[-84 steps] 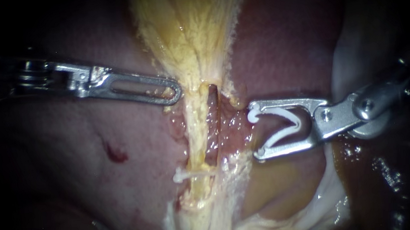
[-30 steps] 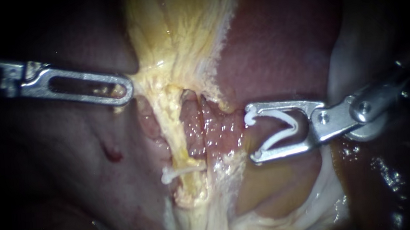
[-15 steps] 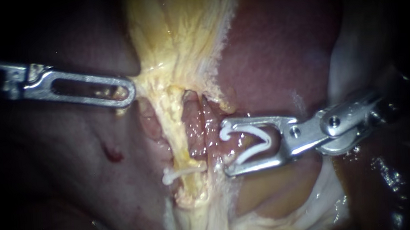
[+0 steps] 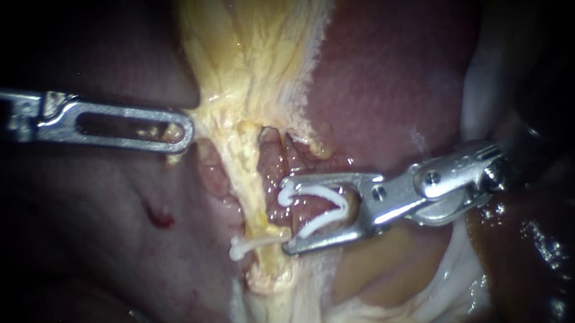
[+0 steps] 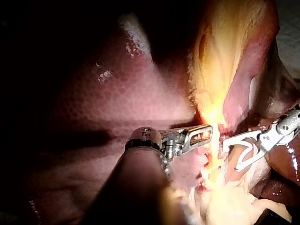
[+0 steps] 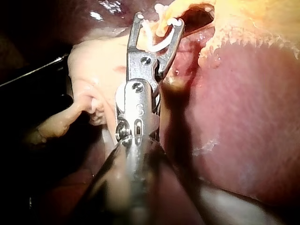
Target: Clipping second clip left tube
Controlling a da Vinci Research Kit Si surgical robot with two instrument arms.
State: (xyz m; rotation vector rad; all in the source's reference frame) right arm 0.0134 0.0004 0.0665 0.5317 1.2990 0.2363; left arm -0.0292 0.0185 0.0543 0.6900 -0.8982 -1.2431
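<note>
A yellow left tube (image 4: 251, 177) runs down from the gallbladder's pale neck (image 4: 253, 56) to a white clip (image 4: 256, 241) shut across it. Beside it lies a pink, wet strand (image 4: 275, 176). My left instrument (image 4: 178, 131) has its slotted jaws shut on the yellow tissue at the tube's left edge and holds it taut; the left wrist view shows the same grip (image 5: 202, 135). My right instrument (image 4: 286, 216) carries an open V-shaped white clip (image 4: 318, 207) between spread jaws. Its tips sit over the pink strand, just right of the yellow tube, above the placed clip (image 6: 157, 21).
Dark red liver (image 4: 389, 73) lies to the right and pale pink liver (image 4: 102, 215) to the left, with a small red spot (image 4: 159, 216). Whitish tissue folds (image 4: 457, 264) lie under the right instrument's shaft. Brown fluid glistens at lower right (image 4: 536, 245).
My right instrument has moved left with its open clip, from beside the tissue to over the pink strand. My left instrument first pulled the yellow tissue leftward, then kept its hold.
</note>
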